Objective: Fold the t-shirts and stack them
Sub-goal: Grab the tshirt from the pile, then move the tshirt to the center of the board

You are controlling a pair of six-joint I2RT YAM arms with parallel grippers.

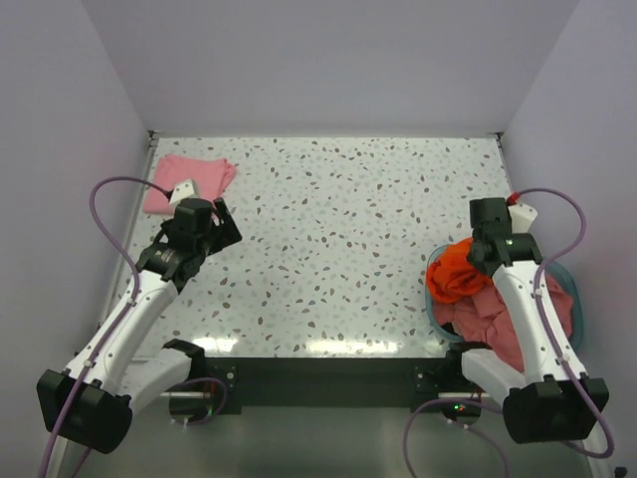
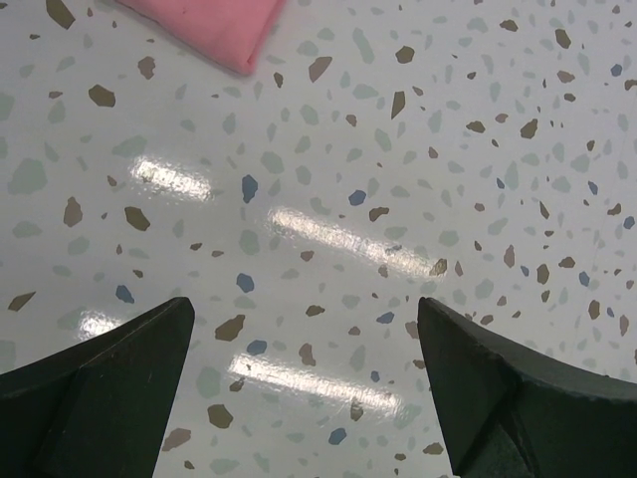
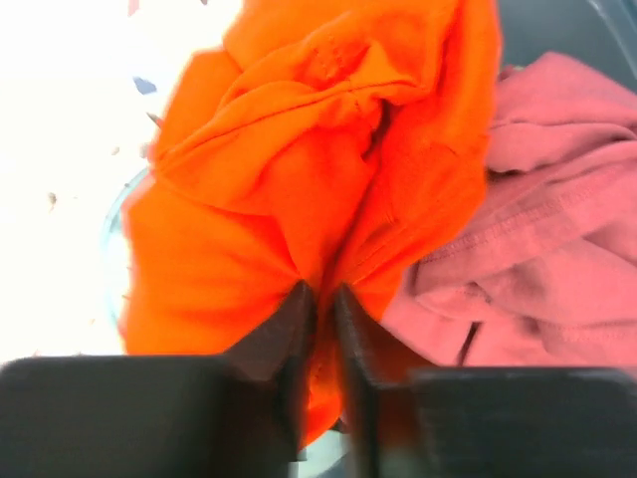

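Seen from above, a speckled white tabletop [image 1: 348,219] lies between pale walls, with two white-and-black robot arms reaching in from its near edge.

The left fingers [image 1: 227,221] hover over the left side of the tabletop, spread wide apart and holding nothing; in the left wrist view the two dark fingers [image 2: 119,378] frame bare speckled surface [image 2: 398,149] with bright light reflections on it. A light pink t-shirt [image 1: 204,171] lies folded flat just beyond these fingers, toward the far left corner; only one corner of it [image 2: 214,25] shows at the upper left of the wrist view, clear of both fingertips.

The right fingers [image 1: 485,257] point down into a heap of clothes at the right side of the tabletop; the wrist view shows them [image 3: 297,319] drawn almost together, with only a thin slit between them, pinching a fold of the bright orange-red t-shirt [image 3: 299,149]. That shirt [image 1: 456,274] is crumpled and bunched directly ahead of the fingertips; it spills over the rim of a round teal tub [image 1: 432,311] on the side nearer the middle of the tabletop.

Beside the pinched shirt, on the right of the fingers, dusty salmon-pink t-shirts [image 3: 537,229] lie rumpled and unfolded — they fill the tub under and behind the right arm [image 1: 498,319]; how many there are cannot be told.
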